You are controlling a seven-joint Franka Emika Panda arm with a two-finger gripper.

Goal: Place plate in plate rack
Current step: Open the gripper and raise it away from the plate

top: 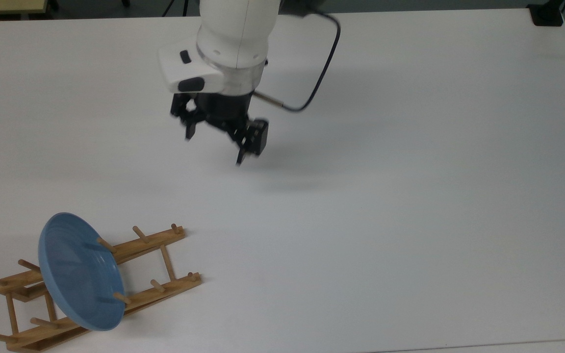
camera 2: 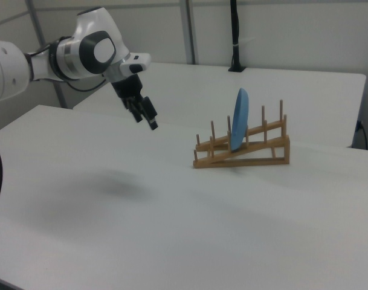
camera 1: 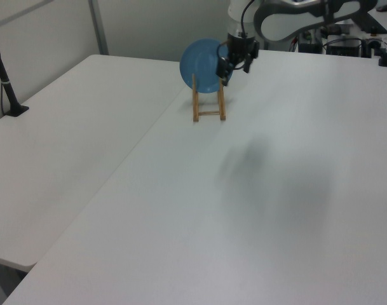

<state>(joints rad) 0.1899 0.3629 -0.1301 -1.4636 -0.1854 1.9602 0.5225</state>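
Note:
The light-blue plate [top: 79,272] stands on edge between the pegs of the wooden plate rack [top: 160,289], at the top view's lower left. Nothing holds it. In the right view the plate [camera 2: 238,125] leans slightly in the sloped rack [camera 2: 256,154]. The left view has the plate [camera 1: 203,63] upright above the rack [camera 1: 209,107]. My gripper [top: 214,147] hangs open and empty over bare table, well away from the rack toward the top view's upper right. It is raised above the table in the right view [camera 2: 147,116] and appears beside the plate in the left view [camera 1: 236,63].
The white table [top: 385,196] spreads wide to the top view's right. A black block [top: 547,14] sits at its far right corner. A black post [camera 1: 6,79] stands at the left view's left edge, and a black pole [camera 2: 235,36] behind the rack in the right view.

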